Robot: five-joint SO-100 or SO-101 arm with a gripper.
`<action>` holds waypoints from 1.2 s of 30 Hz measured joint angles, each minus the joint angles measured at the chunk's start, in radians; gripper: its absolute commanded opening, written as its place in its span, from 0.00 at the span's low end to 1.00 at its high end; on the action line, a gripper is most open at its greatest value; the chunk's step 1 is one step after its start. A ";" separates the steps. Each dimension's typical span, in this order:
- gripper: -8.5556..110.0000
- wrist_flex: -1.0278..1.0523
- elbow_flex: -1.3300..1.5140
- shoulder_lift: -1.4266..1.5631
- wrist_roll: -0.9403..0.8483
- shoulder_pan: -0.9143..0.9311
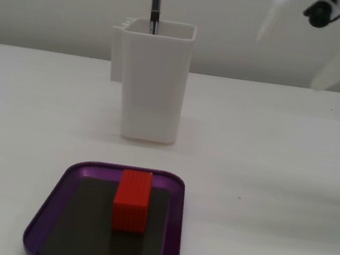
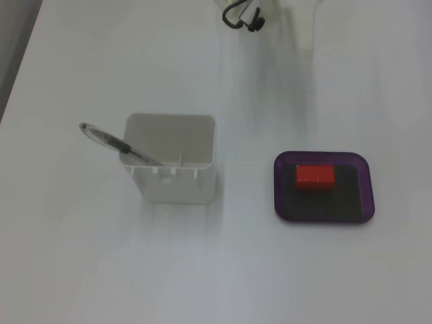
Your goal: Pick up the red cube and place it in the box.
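Fixed view from the front shows the red cube (image 1: 132, 201) sitting on the dark floor of the box (image 1: 51, 209), a shallow purple tray, set toward its far rim and roughly centred across it. The block stands free, nothing touching it. Up in the top right corner of that same picture the jaws (image 1: 295, 51) hang high in the air, blurred, two pale fingers partly spread with nothing between them; so they are open and empty. From the jaws the cube lies down and to the left in this view, well apart, with the tall white container (image 1: 152, 79) and its pen (image 1: 154, 5) standing behind the tray on the worktop (image 1: 292, 157). From the other fixed view, looking down, the cube (image 2: 314, 177) shows its long axis running left to right across the tray (image 2: 281, 202), near the tray's upper edge, and only a scrap of dark cable (image 2: 243, 13) and a pale smear of the arm show at the top edge, well above the tray. I'd judge the placing done: the block is inside the rim, and any coming move looks to be away from it, not toward it.
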 measured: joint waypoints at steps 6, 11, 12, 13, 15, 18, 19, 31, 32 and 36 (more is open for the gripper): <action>0.25 0.012 0.313 0.344 0.000 0.117; 0.25 0.012 0.566 0.611 0.000 0.256; 0.25 0.012 0.609 0.660 0.000 0.282; 0.24 0.012 0.649 0.709 0.000 0.302; 0.24 0.014 0.718 0.815 0.000 0.319; 0.24 0.018 0.804 0.922 -0.002 0.324; 0.24 0.018 0.836 0.963 0.000 0.322; 0.07 0.055 1.003 1.012 0.000 0.322; 0.06 0.055 1.008 1.012 0.000 0.322; 0.07 0.055 1.014 1.012 0.000 0.322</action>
